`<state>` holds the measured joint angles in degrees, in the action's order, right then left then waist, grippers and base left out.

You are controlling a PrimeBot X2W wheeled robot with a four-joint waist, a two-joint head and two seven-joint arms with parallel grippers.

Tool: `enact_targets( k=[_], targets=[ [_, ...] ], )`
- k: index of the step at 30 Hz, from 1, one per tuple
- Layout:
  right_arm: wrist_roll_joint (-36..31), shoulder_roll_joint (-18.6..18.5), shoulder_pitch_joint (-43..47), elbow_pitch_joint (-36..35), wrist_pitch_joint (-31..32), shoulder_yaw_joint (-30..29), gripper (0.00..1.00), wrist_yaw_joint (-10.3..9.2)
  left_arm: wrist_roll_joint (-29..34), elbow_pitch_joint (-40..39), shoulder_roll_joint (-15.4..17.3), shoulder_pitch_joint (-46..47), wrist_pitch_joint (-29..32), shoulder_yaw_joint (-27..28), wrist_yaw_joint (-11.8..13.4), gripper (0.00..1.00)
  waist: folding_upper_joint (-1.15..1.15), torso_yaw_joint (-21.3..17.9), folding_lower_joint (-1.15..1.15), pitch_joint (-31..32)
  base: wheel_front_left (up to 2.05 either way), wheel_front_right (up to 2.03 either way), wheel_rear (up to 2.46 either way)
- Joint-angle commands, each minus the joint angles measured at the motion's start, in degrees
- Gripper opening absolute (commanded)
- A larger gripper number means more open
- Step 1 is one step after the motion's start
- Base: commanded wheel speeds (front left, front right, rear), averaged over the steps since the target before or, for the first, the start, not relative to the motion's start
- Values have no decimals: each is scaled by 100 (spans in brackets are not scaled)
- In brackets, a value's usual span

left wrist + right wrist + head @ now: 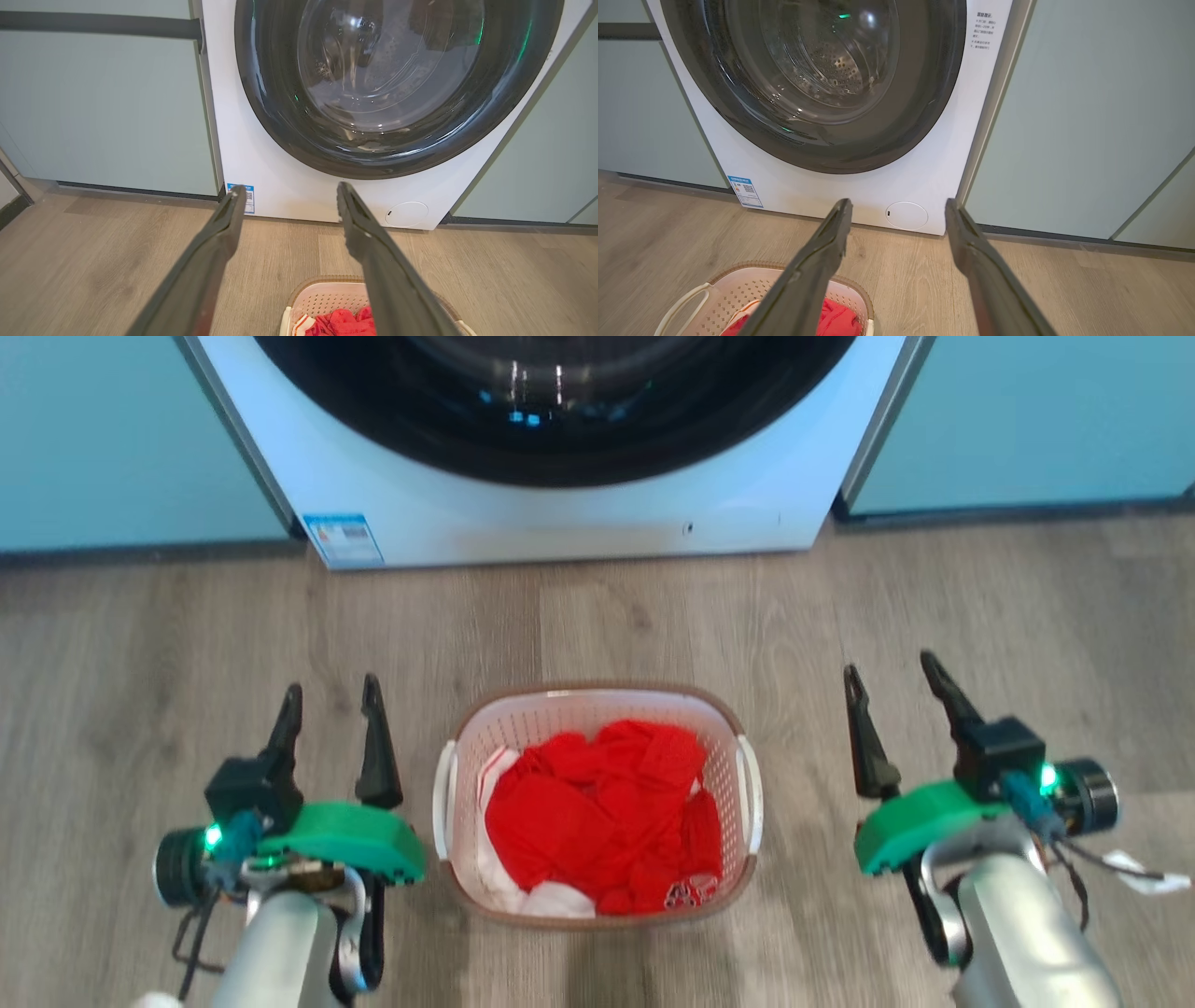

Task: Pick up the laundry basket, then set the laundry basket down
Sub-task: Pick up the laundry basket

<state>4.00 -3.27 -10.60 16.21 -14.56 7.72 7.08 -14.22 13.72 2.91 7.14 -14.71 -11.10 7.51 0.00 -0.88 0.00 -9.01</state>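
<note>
Although the white front-loading washing machine (560, 527) with its dark round door (387, 70) is the biggest thing ahead, set between pale blue-green cabinet fronts (121, 439), it plays no part in the lift. Before it runs the grey-brown wood-look floor (168, 635), and on that floor, centred between the two arms and a little short of the machine, stands the laundry basket (560, 717), upright, white and perforated with a brown rim. Inside lies a heap of red clothing (597, 812) with some white cloth (551, 901) at the near edge. The left gripper (332, 687) hangs just beside the basket's left handle (442, 793) and the right gripper (890, 665) stands somewhat further out from the right handle (750, 793); each has its two dark fingers spread wide, empty and touching nothing. Smallest is the blue label (344, 539) at the machine's lower left corner. By my reading the task is at its very start: the basket is not yet gripped, so closing in on the handles, lifting and setting down are all left to do
</note>
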Motion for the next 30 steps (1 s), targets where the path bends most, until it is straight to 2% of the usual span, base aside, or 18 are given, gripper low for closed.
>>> enact_targets(
  k=[1, 6, 10, 16, 22, 30],
  targets=[
    [-45, 39, -387, -59, -44, 152, 100, 41, -122, -29, -3, 399, -29, 176, -13, 100, 0, -13, 0, -499, 0, 0, 0],
    [68, 39, -885, 390, -44, 244, 100, 41, -182, 386, -3, 935, -29, 238, -125, 100, 0, -27, 0, -1303, 0, 0, 0],
    [251, 39, -1219, 811, -44, 349, 100, 41, -312, 815, -3, 1263, -29, 297, -323, 100, 0, -51, 0, -1731, 0, 0, 0],
    [671, 39, -1900, 1751, -44, 728, 100, 41, -52, 1950, -3, 1967, -29, 385, -609, 100, 0, -87, 0, -2423, 0, 0, 0],
    [1313, 39, -2469, 2833, -44, 1139, 100, 41, 53, 3366, -3, 2636, -29, 307, -1036, 100, 0, -95, 0, -2876, 0, 0, 0],
    [2083, 39, -3070, 3828, 0, 1846, 100, 41, 49, 4497, -3, 3375, -29, 203, -1329, 100, 0, -83, 0, -3349, 0, 0, 0]
  ],
)
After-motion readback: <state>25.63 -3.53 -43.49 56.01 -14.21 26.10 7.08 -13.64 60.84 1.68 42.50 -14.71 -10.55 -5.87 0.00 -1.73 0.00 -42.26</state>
